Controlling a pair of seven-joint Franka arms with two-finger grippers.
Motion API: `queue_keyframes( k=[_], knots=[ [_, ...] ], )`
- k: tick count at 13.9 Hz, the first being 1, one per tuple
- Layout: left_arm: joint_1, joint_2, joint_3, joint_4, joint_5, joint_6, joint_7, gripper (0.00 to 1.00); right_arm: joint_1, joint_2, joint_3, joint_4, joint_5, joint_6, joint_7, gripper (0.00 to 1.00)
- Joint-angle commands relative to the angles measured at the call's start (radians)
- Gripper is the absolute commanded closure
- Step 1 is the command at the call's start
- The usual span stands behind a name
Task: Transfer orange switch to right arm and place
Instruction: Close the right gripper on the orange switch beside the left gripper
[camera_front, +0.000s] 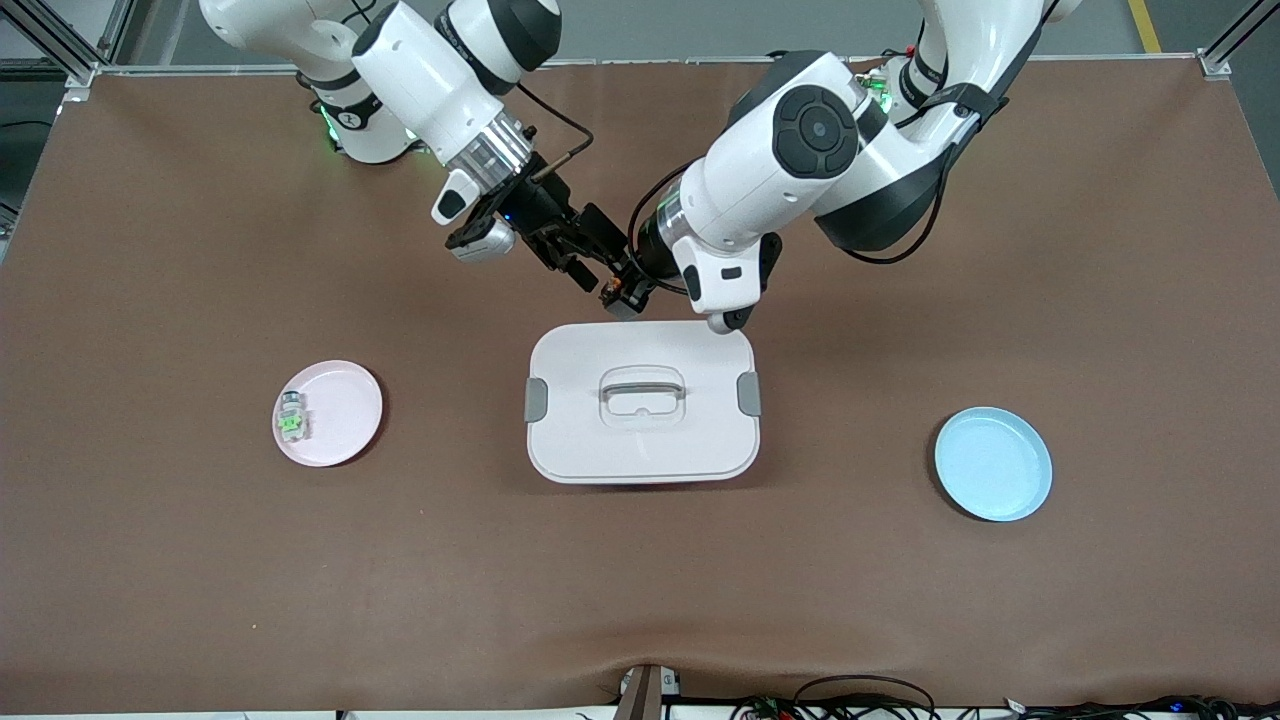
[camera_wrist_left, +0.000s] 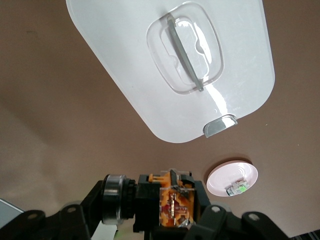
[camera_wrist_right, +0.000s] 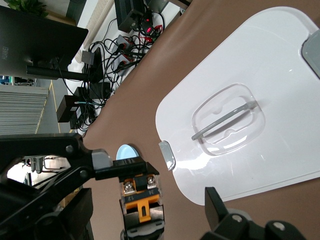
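Note:
The orange switch (camera_front: 612, 289) is a small black block with an orange middle. My left gripper (camera_front: 622, 292) is shut on it, in the air over the table by the white container's edge toward the robots. In the left wrist view the orange switch (camera_wrist_left: 172, 205) sits clamped in the left gripper (camera_wrist_left: 170, 212). My right gripper (camera_front: 598, 262) is open and meets it from the right arm's end. In the right wrist view the orange switch (camera_wrist_right: 142, 197) hangs between the wide-apart fingers of the right gripper (camera_wrist_right: 145, 212), with a gap on each side.
A white lidded container (camera_front: 560, 440) with a clear handle sits mid-table. A pink plate (camera_front: 345, 395) toward the right arm's end carries a pale block with a green middle (camera_front: 292, 418). A blue plate (camera_front: 993, 463) lies toward the left arm's end.

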Motion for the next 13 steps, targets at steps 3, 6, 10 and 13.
queue_keyframes(
  k=[3, 6, 10, 13],
  knots=[
    [-0.011, 0.006, 0.006, 0.017, -0.008, 0.001, -0.017, 1.0, 0.026, 0.018, -0.01, 0.018, 0.017, 0.012, -0.026, 0.67],
    [-0.014, 0.006, 0.006, 0.017, -0.008, 0.001, -0.017, 1.0, 0.03, 0.025, -0.01, 0.023, 0.022, 0.011, -0.024, 1.0],
    [-0.017, 0.006, 0.006, 0.017, -0.008, 0.001, -0.017, 1.0, 0.032, 0.037, -0.008, 0.046, 0.028, 0.011, -0.012, 1.0],
    [-0.017, 0.006, 0.006, 0.015, -0.008, 0.001, -0.018, 1.0, 0.038, 0.052, -0.01, 0.06, 0.03, 0.011, -0.012, 1.0]
  ],
)
